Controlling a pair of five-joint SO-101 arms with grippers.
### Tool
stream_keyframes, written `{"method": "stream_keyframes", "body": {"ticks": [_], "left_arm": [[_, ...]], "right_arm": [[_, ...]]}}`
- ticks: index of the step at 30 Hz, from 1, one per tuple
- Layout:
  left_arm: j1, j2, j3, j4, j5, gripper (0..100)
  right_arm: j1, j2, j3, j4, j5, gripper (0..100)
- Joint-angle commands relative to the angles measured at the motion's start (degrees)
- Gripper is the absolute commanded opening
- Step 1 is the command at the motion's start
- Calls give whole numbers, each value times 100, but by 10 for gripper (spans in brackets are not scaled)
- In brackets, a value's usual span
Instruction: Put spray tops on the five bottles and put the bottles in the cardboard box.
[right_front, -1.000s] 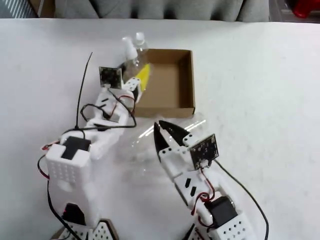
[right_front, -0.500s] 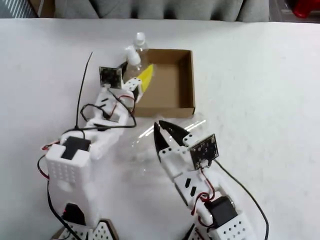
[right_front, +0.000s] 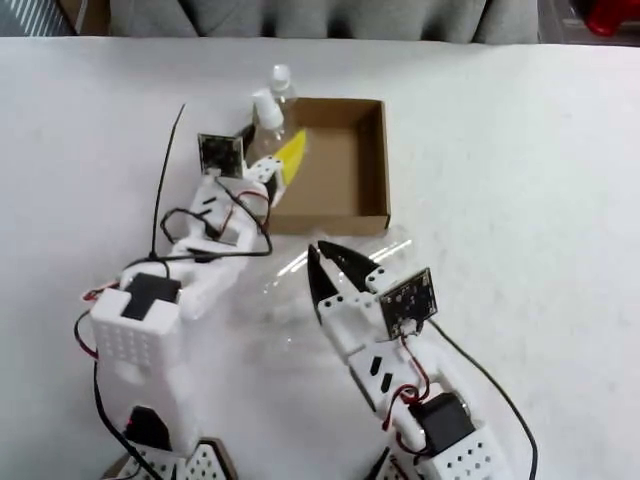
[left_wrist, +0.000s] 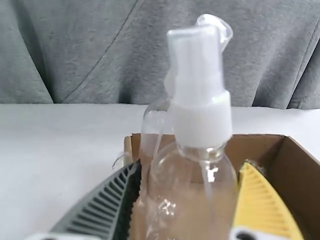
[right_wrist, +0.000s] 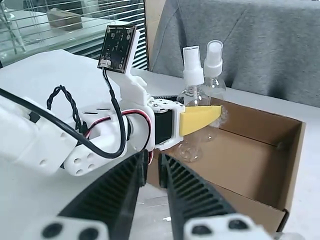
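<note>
Up close, left pincer (left_wrist: 191, 172) clamps bottle (left_wrist: 197, 120); second bottle (left_wrist: 152, 125) behind.

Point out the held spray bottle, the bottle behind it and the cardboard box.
held spray bottle (left_wrist: 199, 85): left wrist view, its white spray top.
bottle behind it (right_wrist: 214, 55): right wrist view, spray top.
cardboard box (right_front: 340, 175): high view, bare floor.
</note>
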Motion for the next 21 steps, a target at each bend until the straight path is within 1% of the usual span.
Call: {"method": "stream_keyframes", "body": {"ticks": [1, 15, 21], "left_arm": [[-48, -734, 264, -149, -9, 289], [-75, -1086, 519, -149, -9, 286], [-31, -1930, 1196, -149, -9, 286]], "right_arm": [[40, -57, -325, 4, 53, 15], [31, -57, -325, -13, 53, 15], [31, -57, -334, -22, 53, 15]]}}
